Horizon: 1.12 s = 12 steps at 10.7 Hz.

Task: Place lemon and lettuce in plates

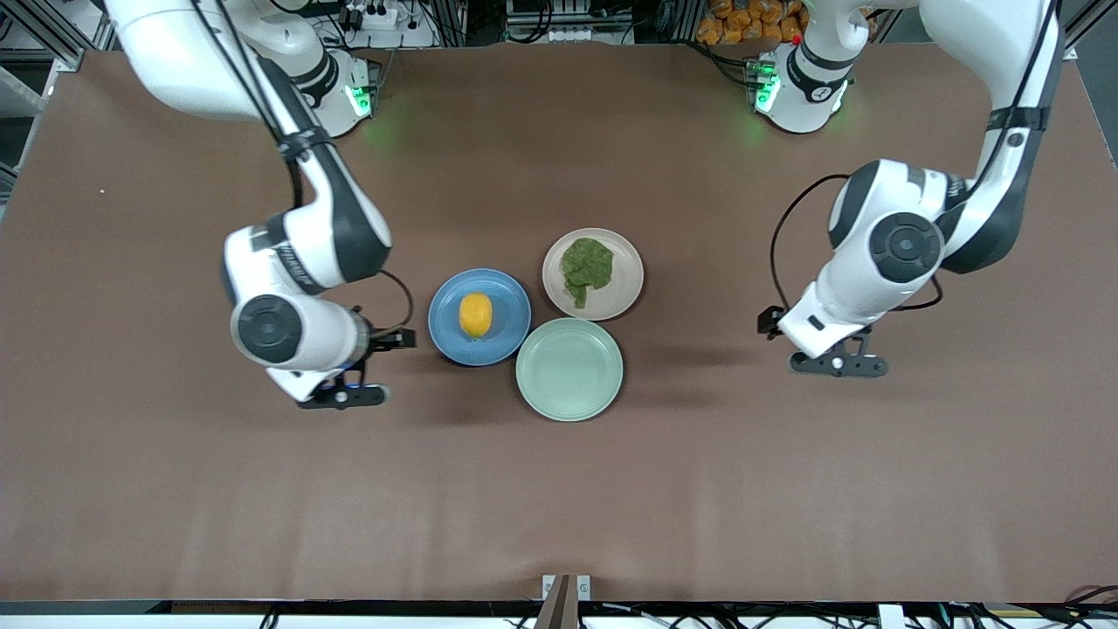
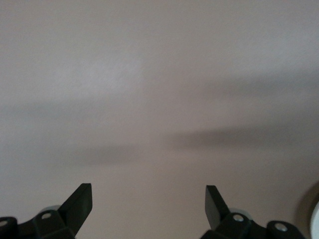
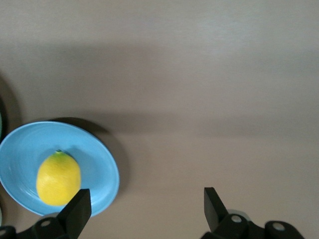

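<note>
**Ops:** What am I looking at, biggest thing first?

**Me:** The brown worktop (image 1: 786, 489), then three plates bunched at its middle. The blue plate (image 1: 479, 316) carries the lemon (image 1: 475, 314). The beige-pink plate (image 1: 593, 273), close to it and farther from the front camera, carries the lettuce (image 1: 586, 268). The mint-green plate (image 1: 569, 369), nearest the front camera, has nothing on it. I judge both placements done.

**Ops:** So what can still go wrong?

**Me:** Mostly the pull-back. My right claw (image 1: 345, 395) hangs over bare worktop just beside the blue plate, toward the right arm's end. If I swing it low toward the middle, it could clip the rim and set the lemon rolling; that oval fruit would not stay put. The plates sit close, so one knock could shove all three. The lettuce is light and could slide if its plate gets jolted.

**Ops:** And the claws themselves?

**Me:** I see the right claw's fingers (image 3: 77, 209) spread wide, gripping nothing and touching nothing. The left claw (image 1: 838, 364) is over bare worktop, well apart from the plates, toward the left arm's end. Its fingers (image 2: 79, 201) are equally wide, nothing between them
</note>
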Motion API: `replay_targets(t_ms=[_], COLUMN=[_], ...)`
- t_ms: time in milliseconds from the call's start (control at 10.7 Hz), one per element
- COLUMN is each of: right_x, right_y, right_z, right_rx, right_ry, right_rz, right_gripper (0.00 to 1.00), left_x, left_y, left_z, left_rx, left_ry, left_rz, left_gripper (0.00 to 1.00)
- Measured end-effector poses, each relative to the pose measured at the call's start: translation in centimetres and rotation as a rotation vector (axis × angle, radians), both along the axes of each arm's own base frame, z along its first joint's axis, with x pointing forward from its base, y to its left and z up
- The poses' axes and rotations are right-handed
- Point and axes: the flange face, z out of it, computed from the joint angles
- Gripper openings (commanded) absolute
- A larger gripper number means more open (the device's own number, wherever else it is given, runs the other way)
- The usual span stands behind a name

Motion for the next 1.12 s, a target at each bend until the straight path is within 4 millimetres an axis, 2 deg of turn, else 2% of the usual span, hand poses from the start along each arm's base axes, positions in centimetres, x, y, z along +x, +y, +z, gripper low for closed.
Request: replay_targets(t_ms=[280, 561, 841, 1121], right_x=[0.9, 1.2, 1.3, 0.4], right_y=[-4.8, -8.1, -11.3, -14.2], right_z=[3.4, 6.3, 8.6, 11.3], right_rx=[-0.032, -0.034, -0.029, -0.021], right_ry=[-0.037, -0.074, -0.101, -0.094], right_rz=[0.015, -0.021, -0.039, -0.003], right_gripper=[1.0, 1.0, 1.0, 1.0], left_x=[-2.7, -5.7, -6.8, -5.3], left_y=[1.7, 2.6, 3.8, 3.6], left_z=[0.2, 0.9, 4.2, 9.1], left_rx=[0.021, 0.011, -0.006, -0.036], left_ry=[0.08, 0.097, 0.046, -0.061], left_rz=[0.039, 0.06, 0.086, 0.09], left_gripper=[1.0, 1.0, 1.0, 1.0])
